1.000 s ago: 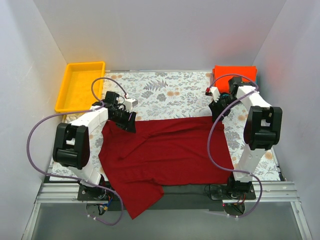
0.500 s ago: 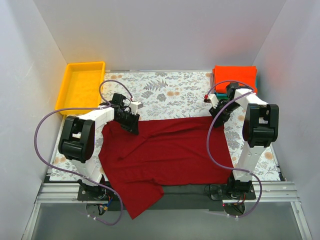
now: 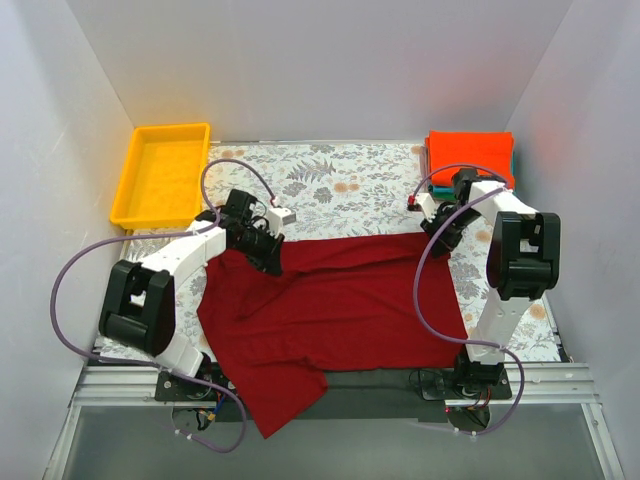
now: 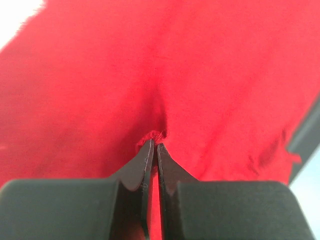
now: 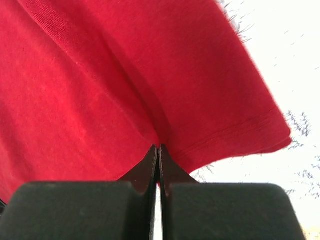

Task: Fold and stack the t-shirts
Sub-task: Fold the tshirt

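A dark crimson t-shirt (image 3: 335, 305) lies spread across the grey floral cloth (image 3: 330, 185), its near left part hanging over the table's front edge. My left gripper (image 3: 272, 262) is shut on the shirt's left part, in from the far edge; in the left wrist view (image 4: 155, 144) a small bunch of red cloth is pinched at the fingertips. My right gripper (image 3: 437, 243) is shut on the shirt's far right corner, and the right wrist view (image 5: 158, 147) shows the hemmed cloth (image 5: 150, 75) drawn into the closed tips. A folded orange-red t-shirt (image 3: 470, 155) sits at the back right on something teal.
A yellow plastic tray (image 3: 162, 175) stands at the back left, beside the floral cloth. White walls close in on three sides. Purple cables loop off both arms over the table's edges.
Both grippers have closed on the crimson shirt, the right one by its far edge, the left one further in. The left gripper has shifted a little to the right and forward; the right one has barely moved.
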Controlling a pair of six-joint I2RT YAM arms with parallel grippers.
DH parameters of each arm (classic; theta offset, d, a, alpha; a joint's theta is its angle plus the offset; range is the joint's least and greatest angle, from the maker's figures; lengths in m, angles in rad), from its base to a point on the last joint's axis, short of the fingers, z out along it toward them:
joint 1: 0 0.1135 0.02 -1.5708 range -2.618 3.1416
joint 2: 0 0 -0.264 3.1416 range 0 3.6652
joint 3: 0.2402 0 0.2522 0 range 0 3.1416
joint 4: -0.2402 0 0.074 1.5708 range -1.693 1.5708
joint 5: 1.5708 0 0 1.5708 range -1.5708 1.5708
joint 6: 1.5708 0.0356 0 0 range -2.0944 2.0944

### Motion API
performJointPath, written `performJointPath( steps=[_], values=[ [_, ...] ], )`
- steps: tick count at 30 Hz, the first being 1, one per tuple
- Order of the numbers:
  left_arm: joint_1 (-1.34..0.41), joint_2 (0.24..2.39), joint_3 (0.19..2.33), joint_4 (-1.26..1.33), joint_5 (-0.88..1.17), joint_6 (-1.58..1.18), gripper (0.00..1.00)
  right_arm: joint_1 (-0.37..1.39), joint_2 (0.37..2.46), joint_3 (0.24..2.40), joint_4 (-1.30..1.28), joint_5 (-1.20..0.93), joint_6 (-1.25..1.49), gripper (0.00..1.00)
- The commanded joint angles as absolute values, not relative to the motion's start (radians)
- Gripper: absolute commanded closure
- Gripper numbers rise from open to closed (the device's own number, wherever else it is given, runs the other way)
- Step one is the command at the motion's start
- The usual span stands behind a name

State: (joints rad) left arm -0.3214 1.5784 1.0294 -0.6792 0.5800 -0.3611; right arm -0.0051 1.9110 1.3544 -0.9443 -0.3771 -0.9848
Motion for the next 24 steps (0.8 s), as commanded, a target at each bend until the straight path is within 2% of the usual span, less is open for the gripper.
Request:
performJointPath(
  steps=[1, 5, 7, 8, 11, 14, 19, 24],
  values=[
    [-0.403, 1.482, 0.974, -0.747, 0.626, -0.301, 0.99, -0.003, 1.838, 1.327, -0.963, -0.354, -1.048, 0.99],
    [-0.504, 1.434, 0.907, -0.796, 0.604, -0.252, 0.89, -0.003, 1.822, 1.298, -0.962, -0.316, -1.095, 0.96],
    [-0.537, 1.419, 0.887, -0.824, 0.603, -0.207, 0.80, -0.003, 1.816, 1.281, -0.965, -0.296, -1.120, 0.90],
    [-0.538, 1.416, 0.888, -0.857, 0.604, -0.195, 0.77, -0.003, 1.812, 1.276, -0.966, -0.281, -1.129, 0.82],
    [-0.538, 1.394, 0.925, -0.926, 0.618, -0.170, 0.68, -0.003, 1.784, 1.272, -0.988, -0.272, -1.156, 0.68],
    [-0.474, 1.362, 0.969, -0.907, 0.630, -0.213, 0.67, -0.006, 1.772, 1.345, -1.052, -0.326, -1.146, 0.61],
    [-0.243, 1.420, 1.031, -0.832, 0.592, -0.277, 0.67, -0.006, 1.847, 1.497, -1.089, -0.466, -0.996, 0.60],
    [-0.128, 1.511, 1.046, -0.674, 0.401, -0.405, 0.68, -0.002, 1.999, 1.620, -1.062, -0.503, -0.790, 0.74]
  ],
)
